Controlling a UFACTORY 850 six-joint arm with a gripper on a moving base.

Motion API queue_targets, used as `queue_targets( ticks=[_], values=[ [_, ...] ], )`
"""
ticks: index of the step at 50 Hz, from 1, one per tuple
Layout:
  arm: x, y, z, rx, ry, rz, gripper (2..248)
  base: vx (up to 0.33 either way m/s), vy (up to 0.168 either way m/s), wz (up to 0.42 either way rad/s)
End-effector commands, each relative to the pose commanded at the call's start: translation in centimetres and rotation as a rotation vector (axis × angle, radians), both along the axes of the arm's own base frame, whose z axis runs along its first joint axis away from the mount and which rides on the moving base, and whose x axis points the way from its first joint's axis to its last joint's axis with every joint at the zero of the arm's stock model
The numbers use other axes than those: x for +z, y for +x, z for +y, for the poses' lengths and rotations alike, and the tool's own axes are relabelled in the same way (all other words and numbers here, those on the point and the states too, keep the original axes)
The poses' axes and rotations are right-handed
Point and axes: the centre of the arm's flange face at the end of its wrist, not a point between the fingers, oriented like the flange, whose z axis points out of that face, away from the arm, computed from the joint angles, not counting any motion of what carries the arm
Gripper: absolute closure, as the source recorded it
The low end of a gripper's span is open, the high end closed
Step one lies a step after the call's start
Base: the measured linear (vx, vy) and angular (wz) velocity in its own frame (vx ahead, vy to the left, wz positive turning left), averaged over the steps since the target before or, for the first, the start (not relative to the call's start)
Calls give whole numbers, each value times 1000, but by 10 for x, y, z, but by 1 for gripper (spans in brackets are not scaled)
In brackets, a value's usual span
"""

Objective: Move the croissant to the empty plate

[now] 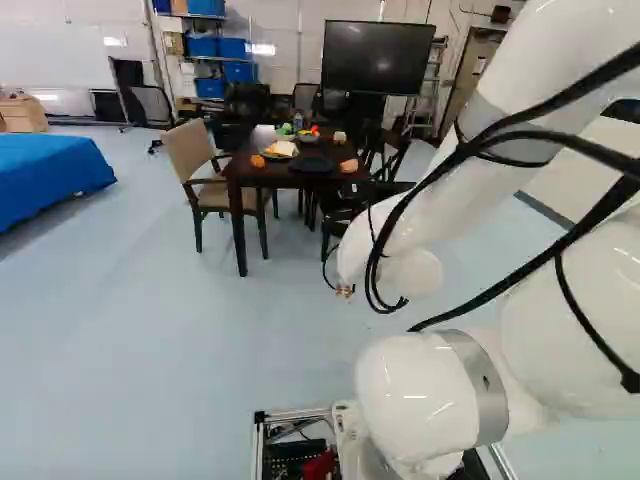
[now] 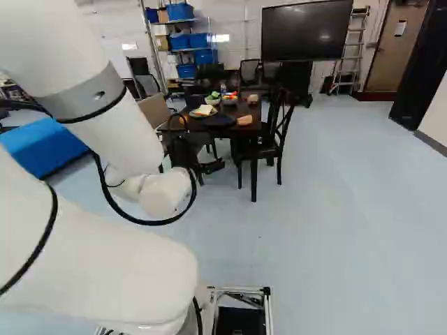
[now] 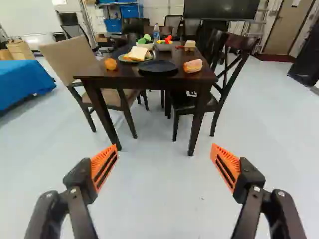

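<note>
On the dark wooden table (image 3: pixel 119 73), a black plate (image 3: pixel 157 66) lies between an orange (image 3: pixel 110 63) and a croissant (image 3: pixel 193 65); a bread-topped plate (image 3: pixel 130 60), white bowl (image 3: pixel 144 46), grey bowl (image 3: pixel 163 48) and bottle (image 3: pixel 156 34) stand farther back.

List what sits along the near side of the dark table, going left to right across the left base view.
Orange → bread slice → black plate → croissant.
</note>
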Motion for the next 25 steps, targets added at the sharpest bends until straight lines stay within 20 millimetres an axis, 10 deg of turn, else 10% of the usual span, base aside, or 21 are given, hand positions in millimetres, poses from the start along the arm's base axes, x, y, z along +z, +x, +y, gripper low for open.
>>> queue_targets(
  ticks=[25],
  values=[
    [0, 0, 0, 0, 0, 0, 3, 131, 23, -21]
  ],
)
